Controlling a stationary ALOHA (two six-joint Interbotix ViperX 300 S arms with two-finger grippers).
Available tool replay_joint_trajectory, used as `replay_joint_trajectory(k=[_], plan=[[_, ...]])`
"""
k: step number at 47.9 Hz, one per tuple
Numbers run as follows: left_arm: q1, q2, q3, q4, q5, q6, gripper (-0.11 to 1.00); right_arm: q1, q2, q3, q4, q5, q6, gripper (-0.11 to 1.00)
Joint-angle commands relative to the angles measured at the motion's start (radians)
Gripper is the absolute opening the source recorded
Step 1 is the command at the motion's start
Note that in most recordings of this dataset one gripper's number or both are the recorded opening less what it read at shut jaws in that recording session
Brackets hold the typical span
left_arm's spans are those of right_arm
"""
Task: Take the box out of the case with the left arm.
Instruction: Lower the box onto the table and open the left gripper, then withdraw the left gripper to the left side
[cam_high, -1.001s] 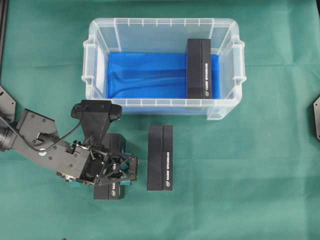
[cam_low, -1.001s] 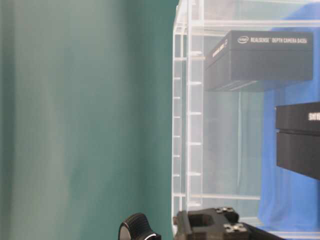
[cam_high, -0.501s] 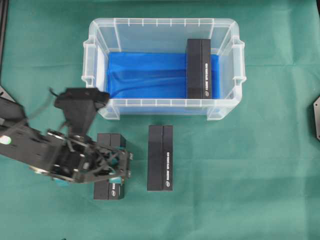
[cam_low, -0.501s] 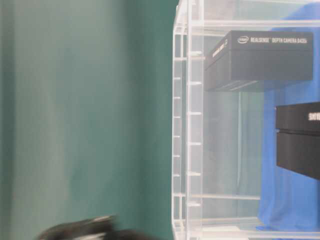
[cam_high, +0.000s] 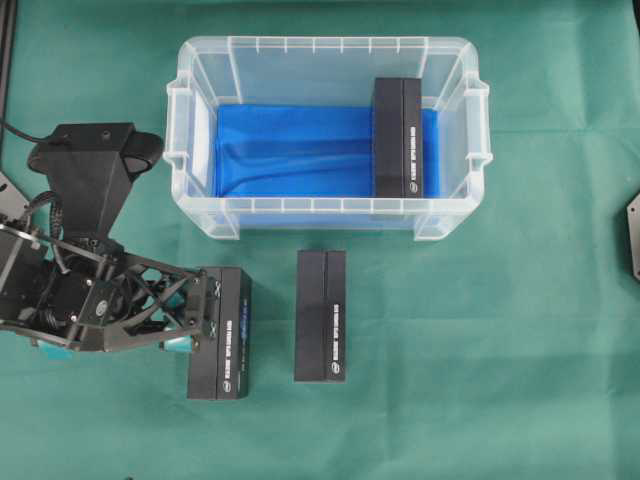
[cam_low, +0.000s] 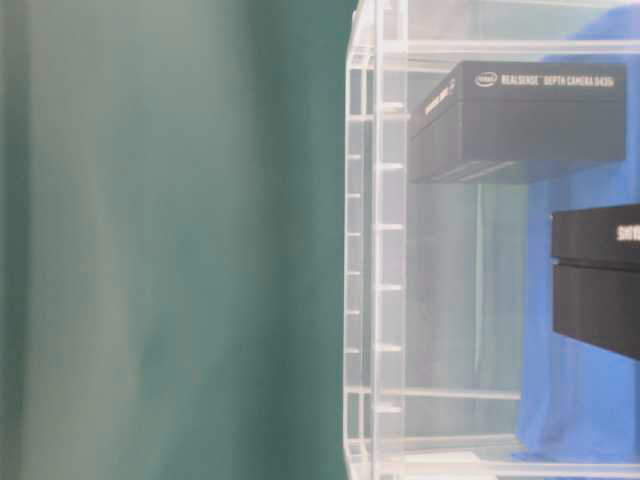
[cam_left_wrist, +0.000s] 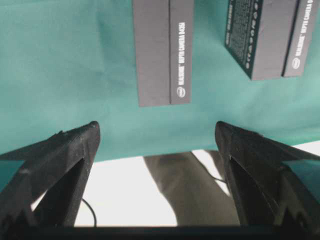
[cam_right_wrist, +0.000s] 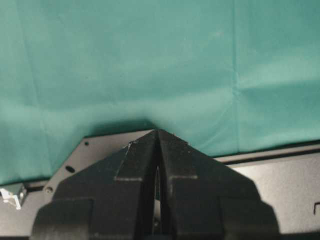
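The case (cam_high: 200, 215) is a clear tub with blue lining, at the back centre. One black box (cam_high: 398, 138) lies inside it against the right end. Two more black boxes lie on the green cloth in front, one at the left (cam_high: 225, 335) and one in the middle (cam_high: 321, 315). My left gripper (cam_high: 200, 318) is open at the left box's left edge and holds nothing. In the left wrist view the left gripper (cam_left_wrist: 156, 130) has only cloth and the table edge between its fingers. My right gripper (cam_right_wrist: 157, 132) is shut and empty.
The case wall (cam_low: 375, 250) fills the right of the table-level view, with green cloth to its left. Black plates sit at the table's left edge (cam_high: 12, 200) and right edge (cam_high: 634, 235). In the left wrist view the cloth's edge (cam_left_wrist: 125, 156) runs between the fingers.
My left arm has drawn back to the left, off the left box on the cloth, with its jaws still open. It has left the table-level view. The boxes have not moved.
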Motion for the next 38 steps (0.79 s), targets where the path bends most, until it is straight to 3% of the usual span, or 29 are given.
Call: replay_joint_trajectory(k=[1,9,28,38], plan=[[-0.002,-0.020,-0.021,0.003,-0.003,0.002,0.93,-0.002,0.003,-0.009,-0.003,-0.003,0.000,0.00],[-0.017,-0.046,0.014,0.003,0.005,0.003,0.93,-0.002,0.003,-0.009,-0.003,-0.005,0.000,0.00],[-0.075,-0.253,0.239,-0.002,-0.005,-0.005,0.93,-0.002,0.003,-0.009,-0.003,-0.005,0.000,0.00],[-0.061,-0.290,0.265,-0.002,-0.003,0.000,0.93,-0.002,0.003,-0.009,-0.003,-0.005,0.000,0.00]])
